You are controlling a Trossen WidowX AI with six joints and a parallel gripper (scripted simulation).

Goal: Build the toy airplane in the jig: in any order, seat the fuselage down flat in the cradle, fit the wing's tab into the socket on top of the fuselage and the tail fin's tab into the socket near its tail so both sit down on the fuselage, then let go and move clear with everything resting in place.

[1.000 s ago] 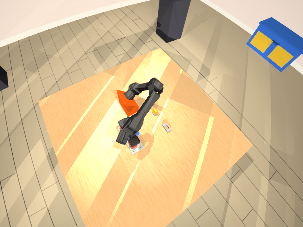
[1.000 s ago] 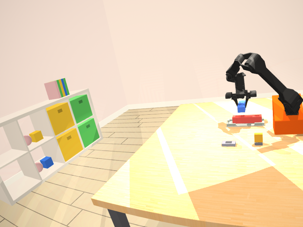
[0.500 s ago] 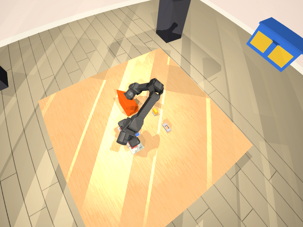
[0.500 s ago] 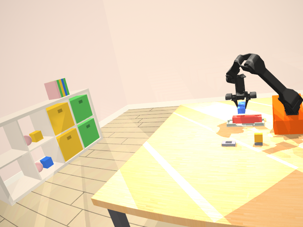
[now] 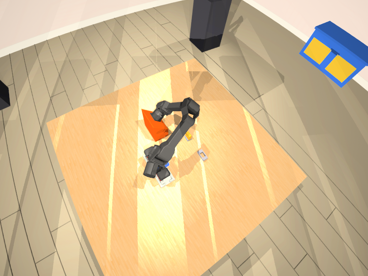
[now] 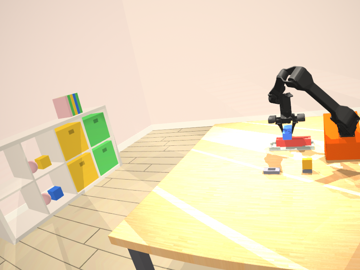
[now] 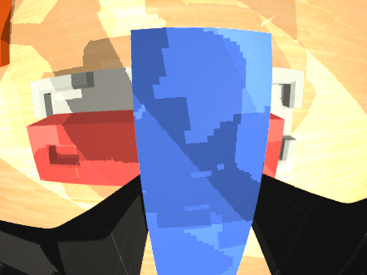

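My gripper [image 6: 286, 128] [image 7: 195, 178] is shut on the blue wing [image 5: 167, 164] [image 6: 287, 133] [image 7: 199, 126] and holds it level, crosswise over the middle of the red fuselage [image 6: 299, 141] [image 7: 83, 147]. The fuselage lies flat in the white jig cradle [image 5: 166, 182] [image 6: 311, 147] [image 7: 47, 90]. The wing's underside is down at the fuselage top; I cannot tell whether its tab is in the socket. A small open socket [image 7: 62, 155] shows near one end of the fuselage. The yellow tail fin [image 5: 188, 135] [image 6: 306, 163] stands on a grey holder, apart from the jig.
An empty grey holder [image 5: 203, 153] [image 6: 271, 170] lies on the table near the tail fin. The arm's orange base block [image 5: 155, 123] [image 6: 339, 146] stands beside the jig. A shelf with coloured bins [image 6: 81, 143] stands on the floor, far to the left.
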